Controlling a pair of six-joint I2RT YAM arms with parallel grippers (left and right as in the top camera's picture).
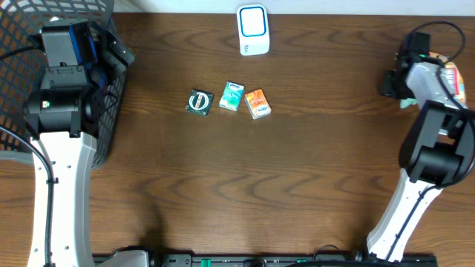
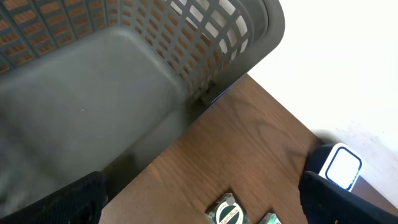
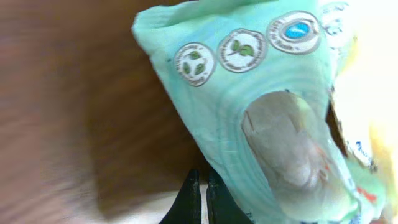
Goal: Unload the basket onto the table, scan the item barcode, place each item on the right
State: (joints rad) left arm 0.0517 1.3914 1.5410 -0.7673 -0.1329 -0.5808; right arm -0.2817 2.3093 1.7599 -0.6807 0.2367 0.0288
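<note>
green packet [image 3: 249, 124] fills right wrist view, overhead barely | right claw [image 3: 200, 199] clenched beside it | left claw [image 2: 199, 202] released by basket [image 2: 124, 93]

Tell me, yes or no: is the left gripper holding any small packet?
No: the dark packet, teal packet and orange packet lie on the table, far from the open left gripper at the basket.

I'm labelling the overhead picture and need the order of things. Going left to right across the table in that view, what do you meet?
grey basket → dark green packet → teal packet → orange packet → bags at the right edge
</note>
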